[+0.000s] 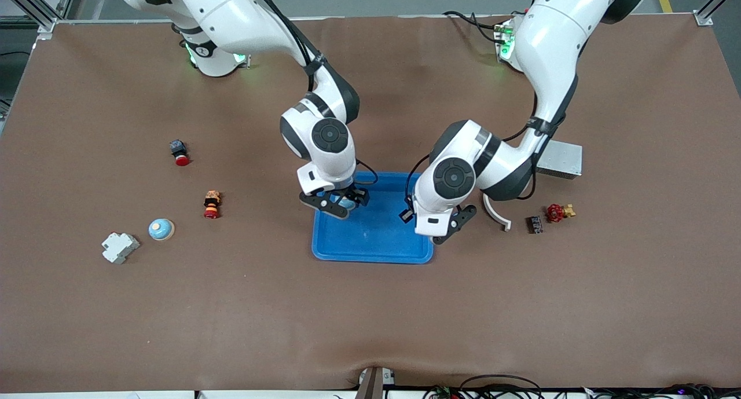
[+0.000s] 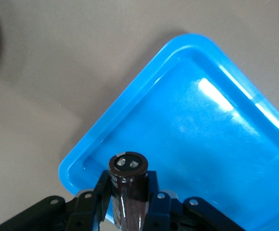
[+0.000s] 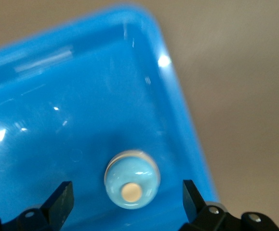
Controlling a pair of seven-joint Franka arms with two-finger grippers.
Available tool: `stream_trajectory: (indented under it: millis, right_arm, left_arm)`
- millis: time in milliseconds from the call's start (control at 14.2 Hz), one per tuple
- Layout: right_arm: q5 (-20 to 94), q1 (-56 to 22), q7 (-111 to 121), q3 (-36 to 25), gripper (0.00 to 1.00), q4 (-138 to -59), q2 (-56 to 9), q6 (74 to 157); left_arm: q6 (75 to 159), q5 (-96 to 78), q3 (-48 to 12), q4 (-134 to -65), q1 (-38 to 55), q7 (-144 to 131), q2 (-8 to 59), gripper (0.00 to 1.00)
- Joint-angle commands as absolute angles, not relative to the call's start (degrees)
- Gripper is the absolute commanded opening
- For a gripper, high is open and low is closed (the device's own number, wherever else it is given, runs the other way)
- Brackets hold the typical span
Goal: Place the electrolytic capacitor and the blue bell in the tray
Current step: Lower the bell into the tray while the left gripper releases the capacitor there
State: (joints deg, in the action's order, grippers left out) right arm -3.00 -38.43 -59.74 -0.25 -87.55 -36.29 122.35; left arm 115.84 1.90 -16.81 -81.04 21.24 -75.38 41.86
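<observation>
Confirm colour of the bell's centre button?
Cream, on the pale blue bell lying in the tray; clearest in the right wrist view.

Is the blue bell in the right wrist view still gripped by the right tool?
No: the blue bell lies in the tray, the right tool open around it.

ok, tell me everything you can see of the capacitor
The capacitor is a dark brown cylinder with a glossy sleeve carrying pale print. Its flat end face shows two silvery terminals. The left pincer is shut on its sides, one finger on each flank, with the end face sticking out past the fingertips. It hangs over a corner of the blue tray, just inside the rim, not touching it.
</observation>
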Motion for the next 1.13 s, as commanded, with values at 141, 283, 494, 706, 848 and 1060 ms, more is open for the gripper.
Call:
stream_trajectory:
  millis: [141, 283, 494, 706, 848, 1060]
  right_arm:
    - [-3.08, -25.77, -36.69, 0.53, 1.00, -85.78, -29.45, 115.23]
    - [-3.08, -21.03, -28.69, 0.53, 1.00, -85.78, -27.69, 114.79]
    - [-3.08, -13.56, -15.96, 0.53, 1.00, -86.04, -26.11, 113.39]
    - [-2.99, -5.74, -3.64, 0.62, 1.00, -87.18, -26.19, 114.52]
    - [-2.29, -1.08, 3.92, 0.70, 1.00, -89.63, -26.28, 118.19]
    - [0.78, 4.55, 13.68, 0.70, 1.00, -97.27, -26.45, 127.59]
  left_arm:
    - [116.54, 2.99, -16.08, -80.07, 23.20, -78.57, 44.64, 0.00]
    - [116.54, 2.99, -16.00, -80.07, 23.90, -78.84, 45.70, 0.00]
    - [116.54, 2.99, -16.00, -80.24, 24.08, -78.93, 46.41, 0.00]
    - [116.54, 3.08, -16.00, -80.94, 24.08, -80.06, 46.76, 0.00]
    - [116.54, 4.12, -16.00, -81.21, 24.08, -80.16, 47.54, 0.00]
    - [116.54, 5.54, -16.00, -81.39, 24.08, -82.26, 48.78, 0.00]
